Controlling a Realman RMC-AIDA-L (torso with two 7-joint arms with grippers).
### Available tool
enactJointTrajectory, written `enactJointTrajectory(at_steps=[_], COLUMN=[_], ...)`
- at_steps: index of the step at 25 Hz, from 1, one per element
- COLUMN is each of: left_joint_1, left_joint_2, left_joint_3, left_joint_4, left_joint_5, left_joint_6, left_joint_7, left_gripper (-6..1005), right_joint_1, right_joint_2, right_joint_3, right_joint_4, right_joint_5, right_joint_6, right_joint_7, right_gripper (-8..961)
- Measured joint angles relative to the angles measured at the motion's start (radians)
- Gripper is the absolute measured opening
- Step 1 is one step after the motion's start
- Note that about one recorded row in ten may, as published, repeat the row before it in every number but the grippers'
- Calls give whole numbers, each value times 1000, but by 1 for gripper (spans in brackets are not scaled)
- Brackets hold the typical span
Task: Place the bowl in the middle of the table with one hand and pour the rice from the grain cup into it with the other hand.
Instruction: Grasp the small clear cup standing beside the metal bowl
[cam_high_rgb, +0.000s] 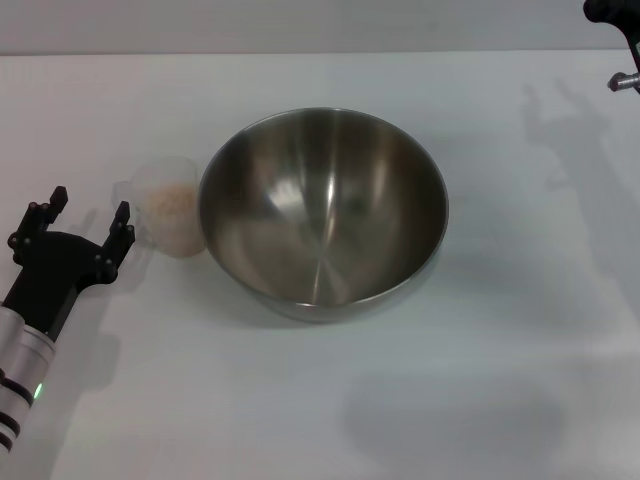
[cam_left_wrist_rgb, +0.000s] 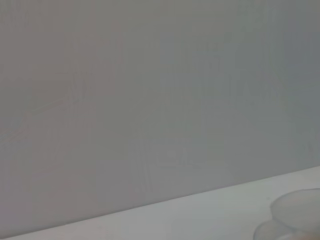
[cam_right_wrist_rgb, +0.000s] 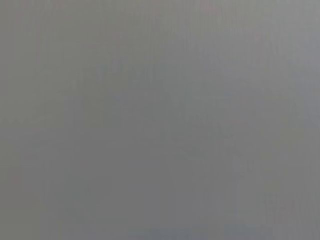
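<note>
Head view: the large round stainless-steel mixing bowl (cam_high_rgb: 323, 212) stands upright near the centre of the plain white table (cam_high_rgb: 520, 400), its inside bare. At the bowl's 9 o'clock, touching its wall, stands the small clear plastic grain cup (cam_high_rgb: 168, 215), upright and holding pale beige rice (cam_high_rgb: 172, 205). The left gripper (cam_high_rgb: 88, 214) lies at the cup's 9 o'clock, just beside it, claw spread wide and holding nothing. The right gripper (cam_high_rgb: 622, 40) sits at the table's 1 o'clock corner; its claw is part open.
</note>
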Motion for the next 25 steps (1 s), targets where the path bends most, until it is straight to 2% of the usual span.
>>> enactJointTrajectory(at_steps=[25], left_joint_1=[-46], left_joint_2=[-1], left_joint_3=[-48], left_joint_4=[2], left_joint_5=[0], left_joint_6=[-54], left_joint_7=[-2], left_gripper=[623], right_joint_1=[8], right_joint_2=[1], right_joint_3=[0], right_joint_4=[-6], right_joint_5=[-2], right_joint_6=[9], right_joint_7=[0], right_gripper=[406])
